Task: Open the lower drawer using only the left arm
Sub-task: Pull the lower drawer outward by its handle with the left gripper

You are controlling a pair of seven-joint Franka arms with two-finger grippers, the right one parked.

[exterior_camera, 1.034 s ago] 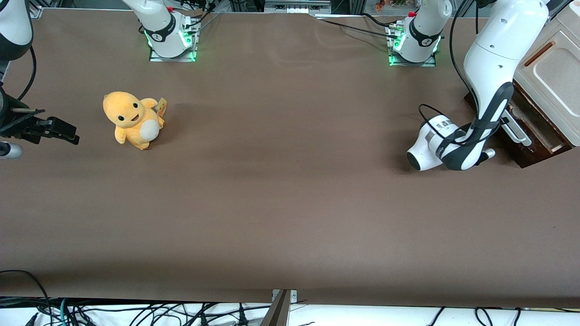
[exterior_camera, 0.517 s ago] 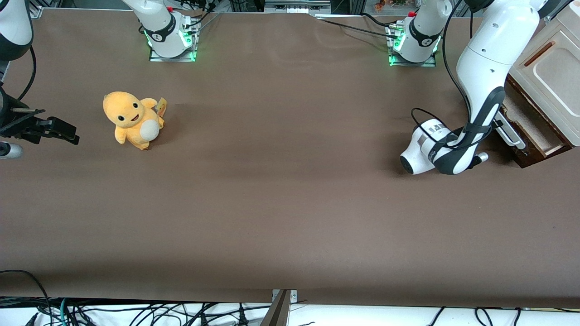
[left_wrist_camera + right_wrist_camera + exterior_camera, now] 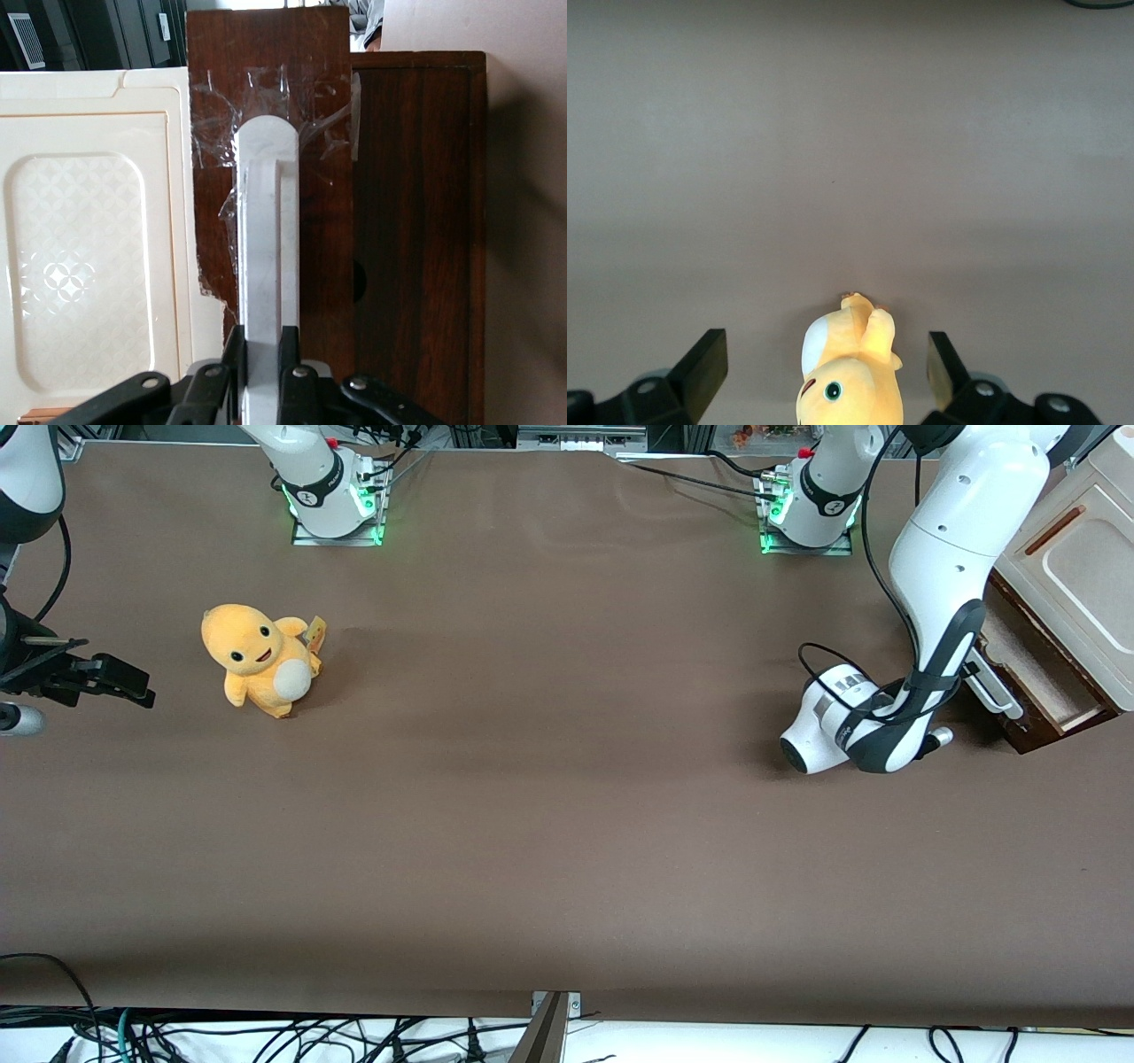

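A: What has the gripper (image 3: 263,354) got?

B: Its fingers are closed on the white handle (image 3: 266,239) of the lower drawer (image 3: 1032,664), at the working arm's end of the surface (image 3: 532,824).

A: How does the bar run?

B: Twelve to six on the wrist camera, across the pull, so the pull likely comes straight back toward the parked arm's end.

A: Anything hidden?

B: From the front, the left arm (image 3: 939,584) covers the grip and part of the drawer.

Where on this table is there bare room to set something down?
Free: the wide brown stretch between the plush and the left arm, and the whole strip nearer the camera. Crowded: the working arm's end, where the gripper is shut on the lower drawer's handle by the cabinet.
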